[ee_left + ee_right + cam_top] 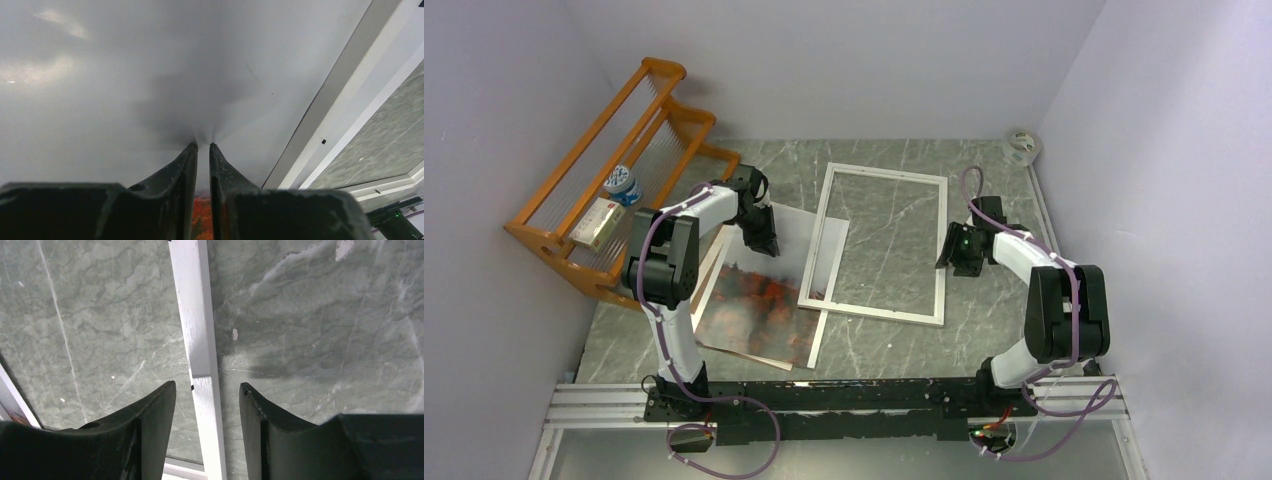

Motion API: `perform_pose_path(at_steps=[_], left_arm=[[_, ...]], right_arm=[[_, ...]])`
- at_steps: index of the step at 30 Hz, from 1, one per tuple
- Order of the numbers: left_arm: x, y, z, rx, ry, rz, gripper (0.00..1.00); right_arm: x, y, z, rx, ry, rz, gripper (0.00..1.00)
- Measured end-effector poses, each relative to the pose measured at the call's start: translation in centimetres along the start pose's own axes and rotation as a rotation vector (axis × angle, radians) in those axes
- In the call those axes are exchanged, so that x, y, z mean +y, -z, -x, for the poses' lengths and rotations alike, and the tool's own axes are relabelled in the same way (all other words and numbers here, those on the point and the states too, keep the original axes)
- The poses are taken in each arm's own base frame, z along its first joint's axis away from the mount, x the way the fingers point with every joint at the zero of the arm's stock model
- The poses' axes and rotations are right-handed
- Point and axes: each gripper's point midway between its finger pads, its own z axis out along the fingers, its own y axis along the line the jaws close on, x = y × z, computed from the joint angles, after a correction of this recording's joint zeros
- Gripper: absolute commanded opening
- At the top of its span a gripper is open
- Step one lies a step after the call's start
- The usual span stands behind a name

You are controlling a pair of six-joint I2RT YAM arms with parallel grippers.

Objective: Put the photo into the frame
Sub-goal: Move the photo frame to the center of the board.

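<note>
The photo (764, 300) lies flat on the table left of centre, its grey-sky end tucked under the left rail of the white frame (874, 308). My left gripper (761, 235) is shut, its tips resting on the photo's grey sky (125, 75); the jaws stand nearly together (203, 145) with orange trees showing behind them. The frame's rail (350, 100) runs along the right of that view. My right gripper (954, 255) is open (207, 385), with its fingers either side of the frame's right rail (197, 315).
A brown board edge (708, 268) shows under the photo's left side. An orange wooden rack (614, 170) with a box and a cup stands at the back left. A tape roll (1022, 145) sits in the back right corner. Walls close in on three sides.
</note>
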Motion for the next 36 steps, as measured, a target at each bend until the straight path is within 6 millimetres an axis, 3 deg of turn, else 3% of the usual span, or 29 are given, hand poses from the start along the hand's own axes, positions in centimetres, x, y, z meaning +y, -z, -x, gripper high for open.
perform_pose_path(at_steps=[6, 12, 19, 27, 36], left_arm=[[-0.01, 0.0, -0.01, 0.0, 0.003, 0.0, 0.21], [-0.01, -0.01, -0.02, 0.001, 0.003, 0.0, 0.2], [-0.02, -0.05, -0.03, 0.002, 0.003, -0.001, 0.2], [-0.04, -0.09, -0.06, 0.004, 0.004, -0.002, 0.19], [-0.13, -0.1, -0.1, 0.007, 0.004, -0.009, 0.19]], right_arm=[[0.07, -0.17, -0.71, 0.018, 0.029, -0.034, 0.48], [0.26, -0.7, -0.97, 0.036, 0.064, -0.08, 0.35], [-0.13, -0.84, -0.59, 0.025, 0.066, -0.117, 0.32], [-0.31, -0.79, -0.33, 0.022, 0.065, -0.134, 0.1], [-0.36, -0.78, -0.35, 0.023, 0.067, -0.136, 0.0]])
